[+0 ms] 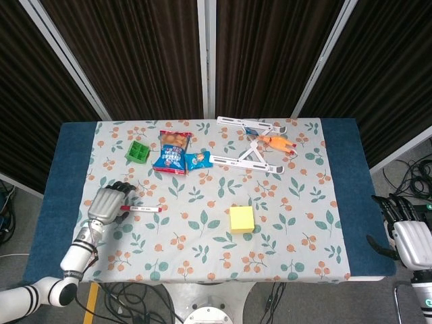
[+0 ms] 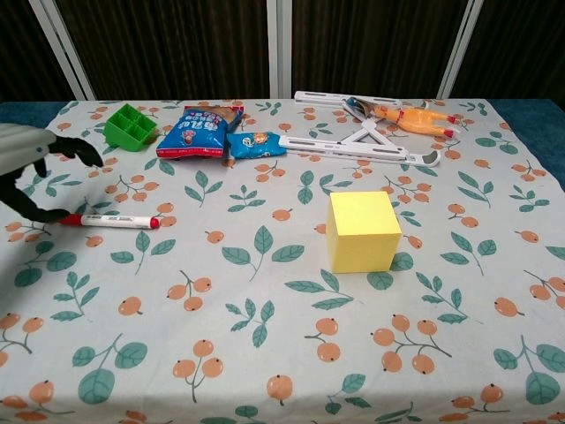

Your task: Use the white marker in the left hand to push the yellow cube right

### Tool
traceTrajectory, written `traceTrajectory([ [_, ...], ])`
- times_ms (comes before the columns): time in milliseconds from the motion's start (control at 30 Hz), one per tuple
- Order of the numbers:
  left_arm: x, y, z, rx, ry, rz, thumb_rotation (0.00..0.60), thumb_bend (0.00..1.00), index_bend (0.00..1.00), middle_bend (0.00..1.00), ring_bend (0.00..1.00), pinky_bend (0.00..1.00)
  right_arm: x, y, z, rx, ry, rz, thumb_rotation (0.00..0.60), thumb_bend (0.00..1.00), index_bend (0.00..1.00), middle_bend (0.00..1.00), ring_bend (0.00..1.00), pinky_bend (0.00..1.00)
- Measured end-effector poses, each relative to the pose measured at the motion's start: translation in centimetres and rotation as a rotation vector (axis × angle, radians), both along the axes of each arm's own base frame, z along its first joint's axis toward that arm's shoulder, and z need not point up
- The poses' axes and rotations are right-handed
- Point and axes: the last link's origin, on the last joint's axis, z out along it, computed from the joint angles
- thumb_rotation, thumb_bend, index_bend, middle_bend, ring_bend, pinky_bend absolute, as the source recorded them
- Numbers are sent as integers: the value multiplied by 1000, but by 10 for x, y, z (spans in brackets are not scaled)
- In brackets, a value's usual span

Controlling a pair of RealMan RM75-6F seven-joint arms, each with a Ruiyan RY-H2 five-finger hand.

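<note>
The yellow cube [image 1: 241, 219] [image 2: 362, 231] stands on the floral cloth a little right of centre. Far to its left lies the white marker [image 1: 143, 210] [image 2: 110, 221] with red ends, flat on the cloth and pointing right. My left hand [image 1: 108, 202] [image 2: 26, 168] is at the marker's left end near the table's left edge. Its fingers are spread, and a dark fingertip [image 2: 48, 214] touches the marker's end. My right hand [image 1: 407, 233] hangs off the table's right edge, holding nothing.
A green tray [image 1: 138, 151] [image 2: 130, 125], a snack bag [image 1: 173, 152] [image 2: 201, 131] and a small blue packet [image 1: 198, 160] [image 2: 255, 145] lie at the back left. A white folding stand [image 1: 246, 158] [image 2: 362, 141] and an orange toy chicken [image 1: 275, 142] [image 2: 410, 116] lie at the back.
</note>
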Motion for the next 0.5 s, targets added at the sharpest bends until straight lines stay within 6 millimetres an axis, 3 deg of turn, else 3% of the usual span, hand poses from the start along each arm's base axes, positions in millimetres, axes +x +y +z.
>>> traceTrajectory([
  [200,-30,-22,43,178,-36,53,600,287,280,322,210,329,-4,1,1,-5,-17,-10,600,176,92,131,0,0],
  [333,-52,-53,72,279,-21,75,600,264,280,307,210,322,-4,0,-3,0,-29,2,600,176,92,127,0,0],
  [500,-64,-91,96,348,-8,89,600,239,280,291,209,322,-1,1,-5,-5,-33,14,600,176,91,126,0,0],
])
